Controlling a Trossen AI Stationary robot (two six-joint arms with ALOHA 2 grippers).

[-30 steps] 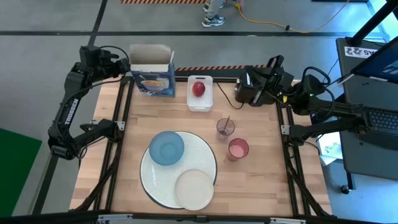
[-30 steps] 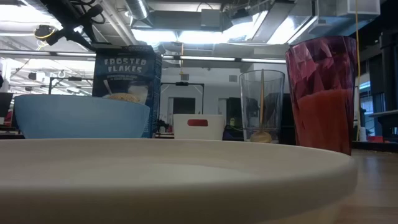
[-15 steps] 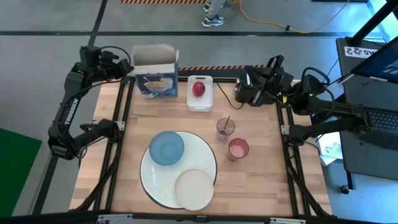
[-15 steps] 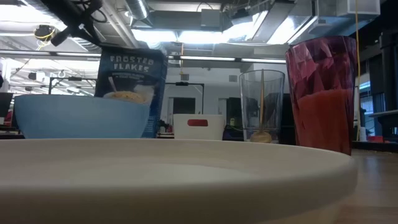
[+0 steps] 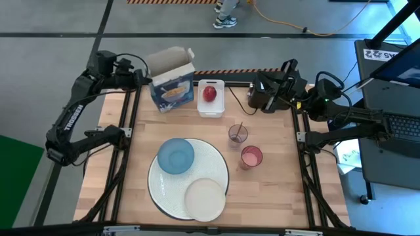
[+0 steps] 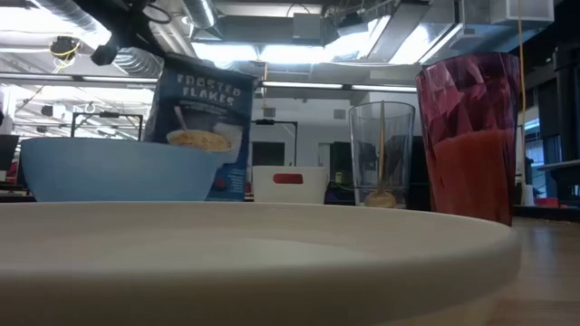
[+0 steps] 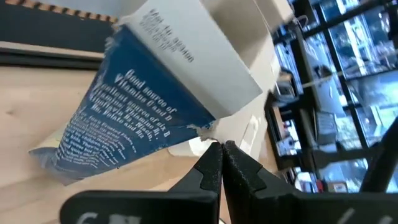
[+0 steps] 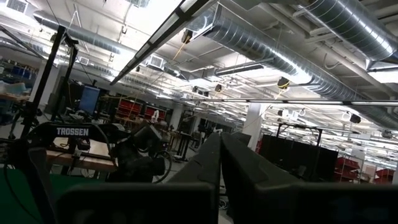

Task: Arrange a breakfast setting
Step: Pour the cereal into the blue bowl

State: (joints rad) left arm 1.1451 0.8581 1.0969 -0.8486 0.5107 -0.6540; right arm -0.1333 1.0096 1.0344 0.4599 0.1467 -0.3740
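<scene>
Tilted now where it stood upright a second ago, the blue cardboard cereal box point(image 5: 172, 85) leans toward the white rectangular tray point(image 5: 211, 108) at the far edge of the bench, its open flap pinched in the closed left gripper point(image 5: 140, 77). From the left wrist view the two fingers press together on the torn blue edge of the box. The right gripper point(image 5: 257, 94) waits shut by the far right corner.

The pale wooden bench point(image 5: 275, 190) sits in a black frame on a grey floor; behind it is a workshop with exposed silver ducts and strip lights.

A red apple point(image 5: 209, 93) lies in the tray. Near the front, a big round white plate point(image 5: 211, 166) carries a small blue bowl point(image 5: 176, 156) and a small cream plate point(image 5: 204, 199). To its right stand two tinted cups: a clear one point(image 5: 237, 136) holding a wooden spoon point(image 5: 237, 130), and a pink one point(image 5: 251, 157).
</scene>
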